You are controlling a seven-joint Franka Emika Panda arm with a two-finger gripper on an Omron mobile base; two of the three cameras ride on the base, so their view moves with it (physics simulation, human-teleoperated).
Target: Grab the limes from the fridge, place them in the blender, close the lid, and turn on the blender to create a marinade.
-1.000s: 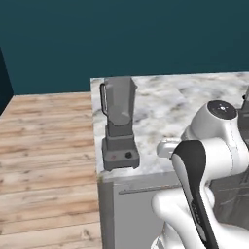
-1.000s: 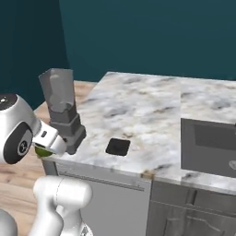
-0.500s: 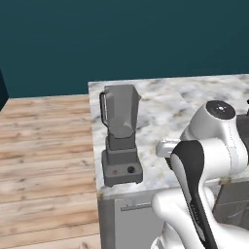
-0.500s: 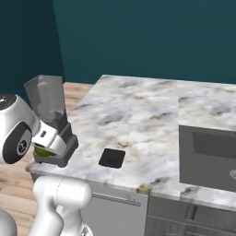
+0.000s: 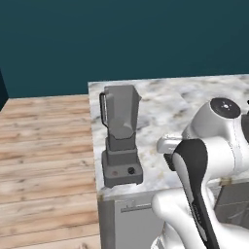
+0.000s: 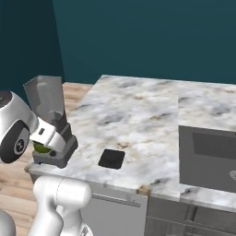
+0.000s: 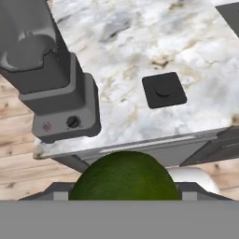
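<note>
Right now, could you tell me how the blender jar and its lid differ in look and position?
The blender jar stands tall, grey and translucent on its base; the lid is flat, black and opaque. The jar is open-topped, while the lid lies apart, beside the blender. Both sit on the marble counter.

The blender (image 5: pixel 120 138), a grey translucent tapered jar on a dark base with a red button and black knob, stands upright and uncovered at the marble counter's front left corner. The flat square black lid (image 6: pixel 111 158) lies near the counter's front edge, right of the blender. One dark green lime (image 7: pixel 124 176) sits between the finger tips, off the counter's front edge.
</note>
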